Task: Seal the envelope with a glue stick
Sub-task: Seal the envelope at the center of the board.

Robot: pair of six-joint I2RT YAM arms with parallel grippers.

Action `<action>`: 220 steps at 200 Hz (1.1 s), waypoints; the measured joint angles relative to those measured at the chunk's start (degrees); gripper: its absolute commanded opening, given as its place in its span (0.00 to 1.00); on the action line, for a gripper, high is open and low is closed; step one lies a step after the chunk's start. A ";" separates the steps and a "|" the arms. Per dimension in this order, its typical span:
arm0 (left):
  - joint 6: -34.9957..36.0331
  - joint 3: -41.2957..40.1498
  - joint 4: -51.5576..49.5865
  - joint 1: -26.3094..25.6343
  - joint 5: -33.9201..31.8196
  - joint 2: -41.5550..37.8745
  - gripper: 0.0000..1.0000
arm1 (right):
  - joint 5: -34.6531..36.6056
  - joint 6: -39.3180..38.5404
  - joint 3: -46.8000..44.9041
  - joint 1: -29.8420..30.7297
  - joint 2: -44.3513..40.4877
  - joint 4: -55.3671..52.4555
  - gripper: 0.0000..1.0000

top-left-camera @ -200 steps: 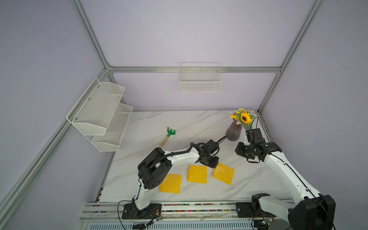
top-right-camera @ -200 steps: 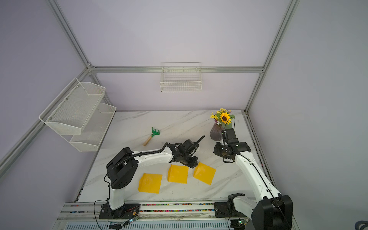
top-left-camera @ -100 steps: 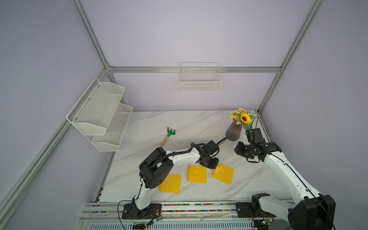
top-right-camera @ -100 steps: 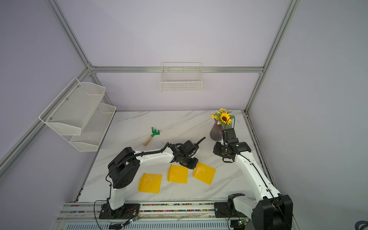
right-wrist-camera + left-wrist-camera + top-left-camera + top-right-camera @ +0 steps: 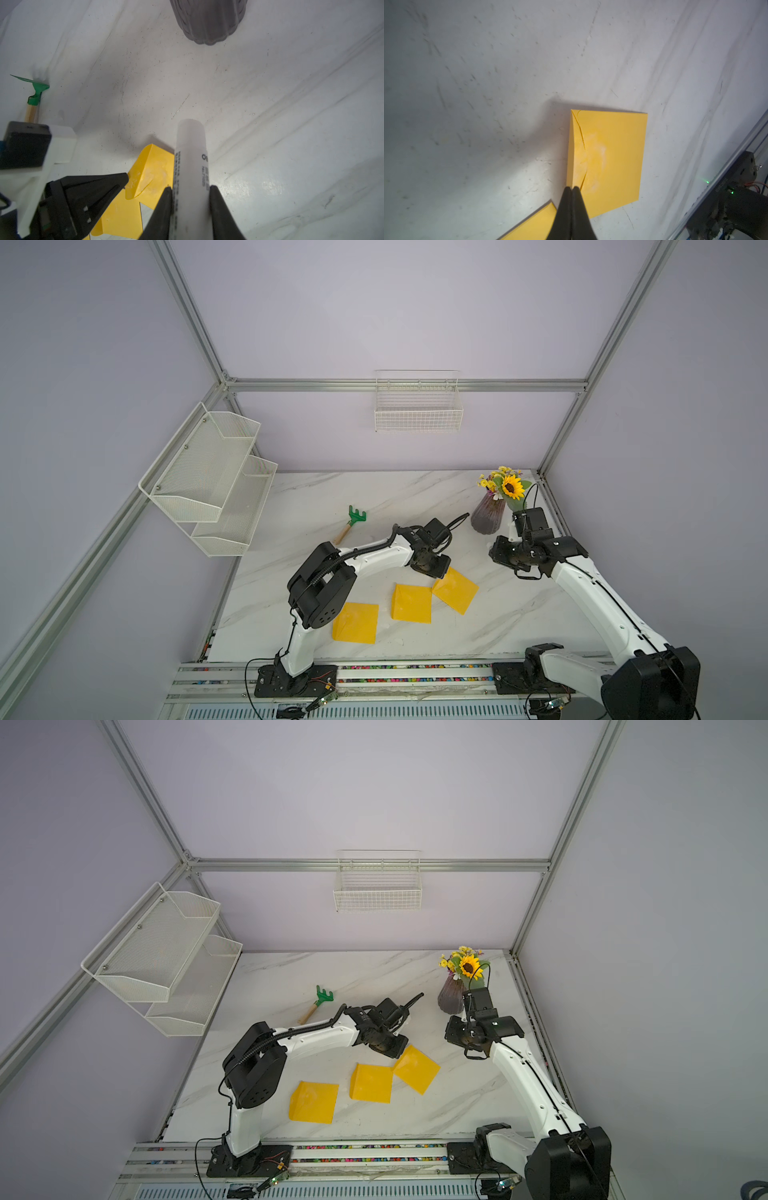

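Left fingers (image 5: 564, 212) pressed together; right fingers (image 5: 222, 214) clamp glue stick (image 5: 191, 166) above scuffed marble tabletop (image 5: 374, 497), lilac walls (image 5: 415, 302).

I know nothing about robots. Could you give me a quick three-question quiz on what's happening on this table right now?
1. True or false: the right gripper is shut on the glue stick.
2. How many yellow envelopes lie on the table? A) two B) three C) four
3. Fill in: the left gripper is ___ (open or shut).

Key: 1 true; 2 B; 3 shut.
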 measured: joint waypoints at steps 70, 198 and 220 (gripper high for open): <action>5.16 6.93 -6.67 2.89 -4.74 6.64 0.00 | 0.00 0.00 0.00 -0.02 0.00 0.00 0.00; 5.29 10.03 -8.00 -0.66 -4.57 7.96 0.00 | -0.98 -0.02 0.00 -0.02 0.26 0.00 0.00; 5.27 10.99 -8.02 -1.31 -4.28 9.18 0.00 | -1.16 -0.02 -0.02 -0.02 0.37 0.00 0.00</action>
